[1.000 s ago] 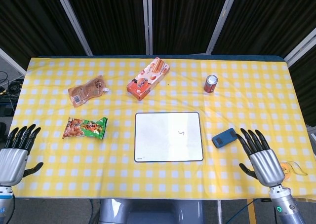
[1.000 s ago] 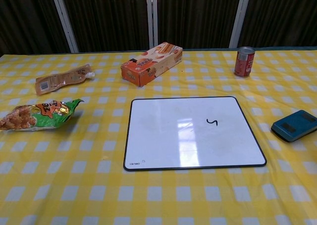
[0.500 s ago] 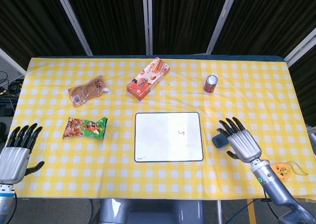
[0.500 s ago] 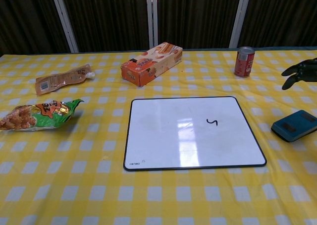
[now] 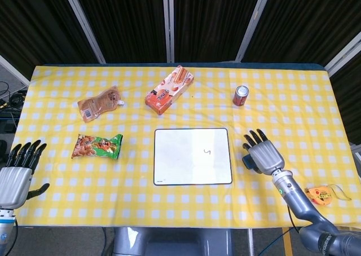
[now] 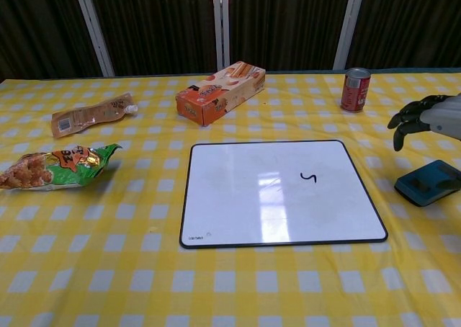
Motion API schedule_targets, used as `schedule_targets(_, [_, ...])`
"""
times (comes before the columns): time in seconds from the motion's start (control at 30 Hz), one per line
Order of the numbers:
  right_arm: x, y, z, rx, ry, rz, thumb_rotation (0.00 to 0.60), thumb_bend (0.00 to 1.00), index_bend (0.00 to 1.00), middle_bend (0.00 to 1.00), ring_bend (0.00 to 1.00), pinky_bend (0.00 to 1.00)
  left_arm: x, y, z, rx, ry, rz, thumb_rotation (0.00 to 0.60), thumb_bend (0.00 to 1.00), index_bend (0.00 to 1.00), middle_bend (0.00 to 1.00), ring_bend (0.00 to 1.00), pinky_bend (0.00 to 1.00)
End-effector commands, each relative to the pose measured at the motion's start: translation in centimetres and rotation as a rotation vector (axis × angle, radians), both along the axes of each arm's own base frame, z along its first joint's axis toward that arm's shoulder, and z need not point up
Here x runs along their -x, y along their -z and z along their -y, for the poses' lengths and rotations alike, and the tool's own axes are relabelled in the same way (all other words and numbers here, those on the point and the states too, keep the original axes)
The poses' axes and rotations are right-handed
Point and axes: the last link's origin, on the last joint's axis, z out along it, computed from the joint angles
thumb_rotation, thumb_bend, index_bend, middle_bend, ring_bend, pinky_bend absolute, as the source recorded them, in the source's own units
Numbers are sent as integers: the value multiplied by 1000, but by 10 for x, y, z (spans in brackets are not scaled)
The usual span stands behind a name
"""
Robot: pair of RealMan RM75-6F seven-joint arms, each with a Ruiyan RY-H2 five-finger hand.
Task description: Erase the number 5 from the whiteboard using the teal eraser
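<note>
The whiteboard (image 5: 192, 156) (image 6: 279, 191) lies flat mid-table with a small black 5 (image 5: 207, 151) (image 6: 308, 177) on its right half. The teal eraser (image 6: 428, 182) lies on the cloth just right of the board; in the head view only its left end (image 5: 247, 162) shows under my right hand. My right hand (image 5: 263, 155) (image 6: 426, 119) hovers above the eraser, fingers spread, holding nothing. My left hand (image 5: 18, 172) stays off the table's near left corner, fingers apart and empty; the chest view does not show it.
A red can (image 5: 241, 95) (image 6: 355, 89) stands behind the board's right side. An orange snack box (image 5: 168, 89) (image 6: 220, 92), a brown pouch (image 5: 99, 103) (image 6: 92, 114) and a green snack bag (image 5: 96, 146) (image 6: 54, 166) lie to the left. A small orange item (image 5: 319, 195) lies near the front right edge.
My right hand has moved forward and left from the near right edge to above the eraser, now covering most of it in the head view. The left hand has barely shifted.
</note>
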Motion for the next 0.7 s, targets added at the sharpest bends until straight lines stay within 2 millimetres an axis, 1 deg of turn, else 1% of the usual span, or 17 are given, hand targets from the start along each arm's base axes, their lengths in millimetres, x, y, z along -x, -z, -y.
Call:
schedule_targets(0.03, [3,4,0,-6,9,-12,600,108,338,124,0,41,0,1,0,1,1,-1,600,126,0,0,0,0])
schedule_targets(0.1, [6,5,0,-9,19,-18,600,107,330,122,0,36,-1,1,0,2,2,-3,600,126,0,0,0,0])
schedule_targets(0.23, [8,5,1,-10,32,-21,600,105,266,106,0,22,-1,2,-1,5,-1,-6,600,126,0,0,0,0])
schedule_targets(0.3, [8,5,2,-8,36,-21,600,105,251,101,0,20,-1,3,-1,6,-1,-8,600,126,0,0,0,0])
schedule_targets(0.5, [15,8,4,-10,52,-38,600,104,255,102,0,20,0,3,-1,9,-2,-12,600,125,0,0,0,0])
schedule_targets(0.7, [24,11,6,-9,73,-45,600,105,303,117,0,20,0,4,-2,10,-3,-13,600,125,0,0,0,0])
